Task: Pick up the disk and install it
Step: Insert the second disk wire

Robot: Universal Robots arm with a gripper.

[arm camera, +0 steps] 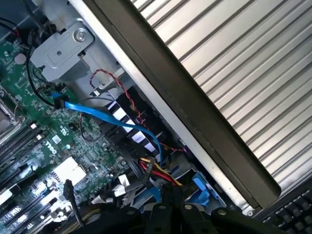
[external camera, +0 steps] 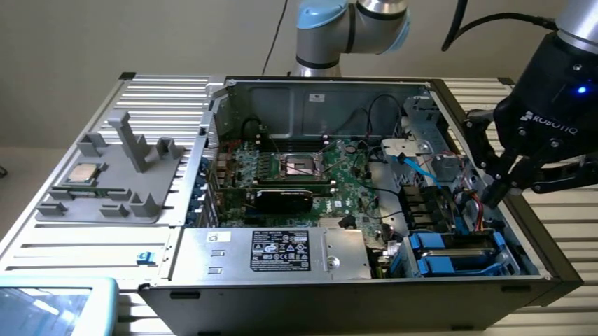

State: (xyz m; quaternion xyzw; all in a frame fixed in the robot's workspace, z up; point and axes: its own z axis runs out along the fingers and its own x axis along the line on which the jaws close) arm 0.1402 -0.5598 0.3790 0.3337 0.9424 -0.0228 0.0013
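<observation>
Your gripper (external camera: 503, 187) hangs over the case's wall on the exterior view's right, fingers fully closed and holding nothing. The disk (external camera: 455, 250) sits in the drive bay just below and toward the case's front, long axis running left-to-right.

Open PC case (external camera: 327, 91): motherboard (external camera: 309, 175) mid-case, power supply (external camera: 271, 252) just beside it, blue SATA cable (arm camera: 107, 114) across. Grey tray (external camera: 112, 175) with processor chip (external camera: 86, 171) outside case.
</observation>
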